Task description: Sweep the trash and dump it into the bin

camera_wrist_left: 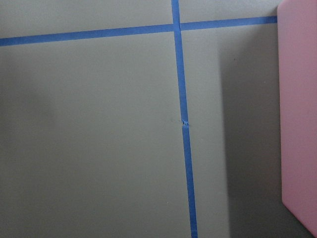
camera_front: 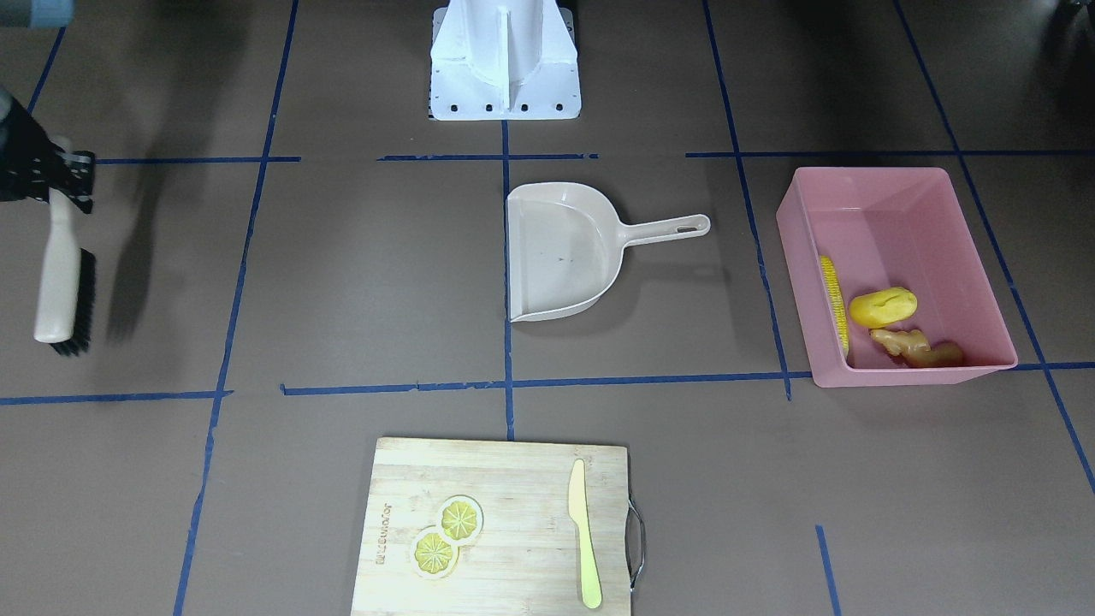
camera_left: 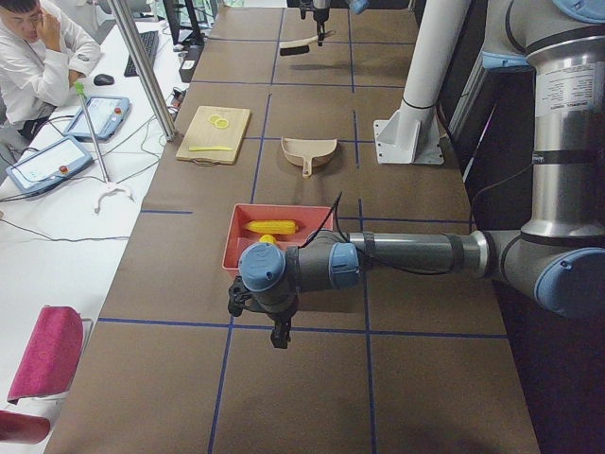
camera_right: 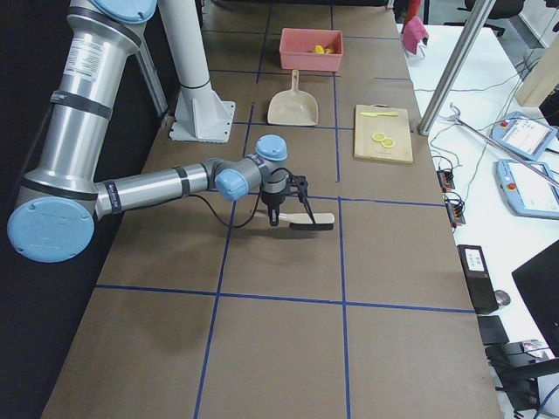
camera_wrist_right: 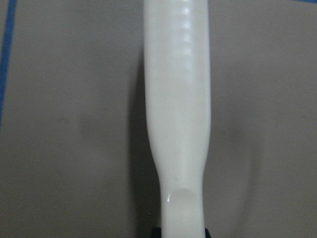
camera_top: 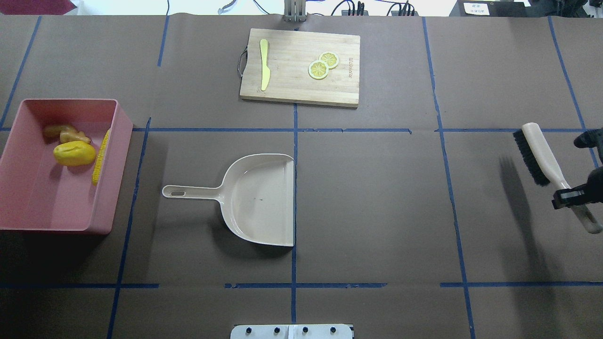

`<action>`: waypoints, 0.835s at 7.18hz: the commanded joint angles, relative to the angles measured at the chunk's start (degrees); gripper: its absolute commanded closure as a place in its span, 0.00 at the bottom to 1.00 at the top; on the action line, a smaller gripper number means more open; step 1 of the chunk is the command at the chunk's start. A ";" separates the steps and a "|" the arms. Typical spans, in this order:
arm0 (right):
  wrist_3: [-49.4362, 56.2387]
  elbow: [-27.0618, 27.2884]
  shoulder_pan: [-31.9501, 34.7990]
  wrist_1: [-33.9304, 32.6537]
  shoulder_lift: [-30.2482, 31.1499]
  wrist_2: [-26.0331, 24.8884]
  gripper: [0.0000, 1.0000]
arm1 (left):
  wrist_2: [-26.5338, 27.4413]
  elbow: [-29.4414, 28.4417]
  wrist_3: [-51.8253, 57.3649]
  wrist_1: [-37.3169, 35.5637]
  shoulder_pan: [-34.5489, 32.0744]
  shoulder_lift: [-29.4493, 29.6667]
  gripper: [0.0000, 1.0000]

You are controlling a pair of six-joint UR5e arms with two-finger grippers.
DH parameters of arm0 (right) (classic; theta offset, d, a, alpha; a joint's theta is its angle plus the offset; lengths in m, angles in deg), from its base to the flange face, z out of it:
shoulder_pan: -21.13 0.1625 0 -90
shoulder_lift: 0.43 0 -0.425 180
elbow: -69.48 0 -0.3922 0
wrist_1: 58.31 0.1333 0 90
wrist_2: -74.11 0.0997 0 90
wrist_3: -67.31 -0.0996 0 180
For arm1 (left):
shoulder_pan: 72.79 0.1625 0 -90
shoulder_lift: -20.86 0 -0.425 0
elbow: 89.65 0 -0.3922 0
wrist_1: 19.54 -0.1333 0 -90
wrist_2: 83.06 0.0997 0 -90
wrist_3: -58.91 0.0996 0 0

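right gripper: you've got it clamped on the brush handle, far right | left gripper: near the pink bin, can't tell if it's open or closed | corn cob, potato, ginger root: all inside the bin | dustpan: mid-table

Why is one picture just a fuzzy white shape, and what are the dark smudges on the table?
Right wrist view: the cream plastic brush handle sits too close, so it blurs. Overhead view: the smudges are soft shadows, beside the brush and along the beige plastic dustpan's near edge.
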 commanded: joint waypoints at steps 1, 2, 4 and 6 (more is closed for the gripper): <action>-5.04 -7.13 1.40 15.21 4.28 2.10 1.00 | -0.10 0.03 0.00 0.00 -0.09 -0.09 0.00; -8.92 -10.48 1.40 21.63 4.63 2.46 1.00 | -0.10 0.03 0.09 0.00 -0.09 -0.09 0.00; -9.05 -13.66 1.32 23.80 5.16 2.38 0.94 | -0.10 0.03 0.00 0.00 0.00 -0.09 0.00; -9.05 -14.47 1.32 23.72 5.07 2.29 0.42 | -0.10 0.03 0.00 0.00 0.00 0.00 0.00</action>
